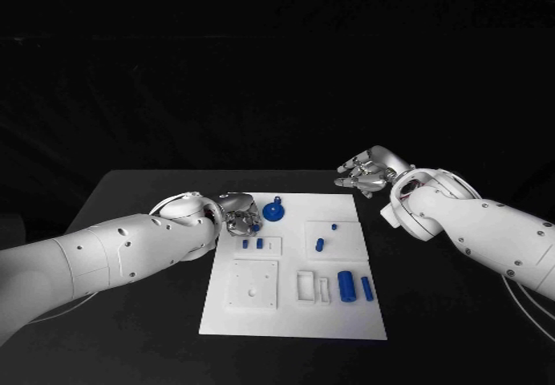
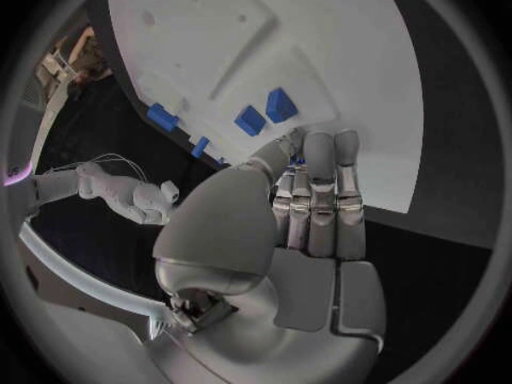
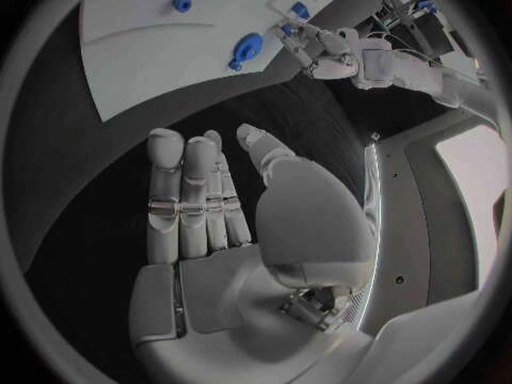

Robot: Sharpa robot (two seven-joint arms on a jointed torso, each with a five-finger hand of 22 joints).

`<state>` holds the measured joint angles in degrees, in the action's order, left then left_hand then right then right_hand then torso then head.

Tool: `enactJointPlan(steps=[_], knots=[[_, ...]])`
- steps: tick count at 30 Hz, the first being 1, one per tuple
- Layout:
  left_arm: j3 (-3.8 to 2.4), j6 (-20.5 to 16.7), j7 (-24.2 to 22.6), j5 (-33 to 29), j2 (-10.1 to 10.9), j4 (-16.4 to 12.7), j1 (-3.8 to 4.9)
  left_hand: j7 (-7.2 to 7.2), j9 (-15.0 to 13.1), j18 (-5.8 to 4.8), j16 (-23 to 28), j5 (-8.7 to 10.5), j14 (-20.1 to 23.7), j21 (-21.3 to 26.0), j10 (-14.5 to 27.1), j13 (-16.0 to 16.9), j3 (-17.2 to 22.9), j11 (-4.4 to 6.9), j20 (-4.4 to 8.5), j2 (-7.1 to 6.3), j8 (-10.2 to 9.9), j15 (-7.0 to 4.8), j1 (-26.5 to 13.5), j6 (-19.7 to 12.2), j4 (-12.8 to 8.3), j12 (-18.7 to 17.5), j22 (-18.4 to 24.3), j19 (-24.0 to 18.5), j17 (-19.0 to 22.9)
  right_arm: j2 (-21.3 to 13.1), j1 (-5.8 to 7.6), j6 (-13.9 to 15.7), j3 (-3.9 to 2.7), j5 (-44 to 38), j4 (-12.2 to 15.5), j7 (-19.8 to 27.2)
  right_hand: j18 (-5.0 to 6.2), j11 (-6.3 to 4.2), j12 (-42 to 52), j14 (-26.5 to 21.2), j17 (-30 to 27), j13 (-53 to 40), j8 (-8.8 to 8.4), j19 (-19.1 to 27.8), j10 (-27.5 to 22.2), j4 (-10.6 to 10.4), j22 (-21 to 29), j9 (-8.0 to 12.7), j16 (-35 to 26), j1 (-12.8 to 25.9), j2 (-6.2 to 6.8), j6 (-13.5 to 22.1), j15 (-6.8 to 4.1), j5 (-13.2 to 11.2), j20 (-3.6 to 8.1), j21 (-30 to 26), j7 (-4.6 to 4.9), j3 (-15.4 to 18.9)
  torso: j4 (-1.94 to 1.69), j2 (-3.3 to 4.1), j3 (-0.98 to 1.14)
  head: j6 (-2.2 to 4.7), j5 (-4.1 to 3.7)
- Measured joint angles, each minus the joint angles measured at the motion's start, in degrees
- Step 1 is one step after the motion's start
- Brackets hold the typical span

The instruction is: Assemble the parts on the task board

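We see the flat white rectangular task board [image 1: 295, 317] lying in the middle of the black table [image 1: 139, 192]. Our left hand [image 1: 238, 215] hovers over the board's far left corner, its silver fingers [image 2: 320, 188] bent towards the thumb and close together; a small blue piece [image 1: 246, 230] sits right at the fingertips, but we cannot tell whether the hand holds it. Just beside that hand, on the board, lies a round blue knob-like part with a short stem [image 1: 274, 211]. Nearer the board's middle, a small blue block [image 1: 261, 242] stands by a recess. At the board's right side, a thick blue cylinder [image 1: 346, 286] lies beside a thinner blue peg [image 1: 366, 289], next to a white open frame [image 1: 308, 287]. Our right hand [image 1: 368, 172] hangs above the bare table beyond the board's far right corner, fingers [image 3: 182, 188] extended and slightly apart, holding nothing.
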<state>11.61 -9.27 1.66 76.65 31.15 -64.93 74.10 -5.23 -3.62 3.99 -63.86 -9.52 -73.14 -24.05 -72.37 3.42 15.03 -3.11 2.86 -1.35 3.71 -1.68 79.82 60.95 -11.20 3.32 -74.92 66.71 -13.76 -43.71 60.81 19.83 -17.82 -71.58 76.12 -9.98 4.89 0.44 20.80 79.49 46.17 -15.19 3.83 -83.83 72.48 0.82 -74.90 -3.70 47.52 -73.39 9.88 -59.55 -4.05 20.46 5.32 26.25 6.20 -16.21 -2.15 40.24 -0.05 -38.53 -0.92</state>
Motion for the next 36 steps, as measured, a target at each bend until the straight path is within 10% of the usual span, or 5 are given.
enactJointPlan(steps=[22,36], knots=[[-0.31,-1.9,0.1,-0.2,1.7,0.2,-0.07,-0.29,0.0,0.89,0.9,0.04,2.1,0.5,5.4,0.0,2.0,-1.94,-1.01,-2.37,0.0,1.09,0.8,-1.7,-0.6,0.0,0.0,-1.0,1.1,-0.3,-0.02,-3.5,0.0,-0.2,0.0,0.6,1.3,2.33,-16.9,0.6,-0.4,11.5,0.0,-0.1,1.7,3.6,0.0,0.0,0.4,-0.5,0.0,-3.4,1.43,-0.7,-0.94,0.8,0.39,-6.3,0.04,-0.01,0.01,0.31,-0.18],[-4.4,-6.7,-2.1,-11.8,6.4,0.3,0.83,-2.34,0.0,1.12,20.5,0.27,11.3,6.9,5.7,-0.1,5.1,-2.84,-3.28,-2.78,0.0,3.28,1.2,0.4,-1.6,0.0,1.0,-12.7,9.3,-1.8,-1.64,-10.4,0.01,-10.8,1.4,1.2,3.08,3.22,-16.9,0.8,-0.9,11.7,0.0,-0.1,-1.7,6.7,0.0,0.0,1.0,0.3,0.15,-5.4,1.63,-3.1,-1.76,1.6,0.0,-9.7,0.04,-0.11,0.03,0.97,-2.31]])
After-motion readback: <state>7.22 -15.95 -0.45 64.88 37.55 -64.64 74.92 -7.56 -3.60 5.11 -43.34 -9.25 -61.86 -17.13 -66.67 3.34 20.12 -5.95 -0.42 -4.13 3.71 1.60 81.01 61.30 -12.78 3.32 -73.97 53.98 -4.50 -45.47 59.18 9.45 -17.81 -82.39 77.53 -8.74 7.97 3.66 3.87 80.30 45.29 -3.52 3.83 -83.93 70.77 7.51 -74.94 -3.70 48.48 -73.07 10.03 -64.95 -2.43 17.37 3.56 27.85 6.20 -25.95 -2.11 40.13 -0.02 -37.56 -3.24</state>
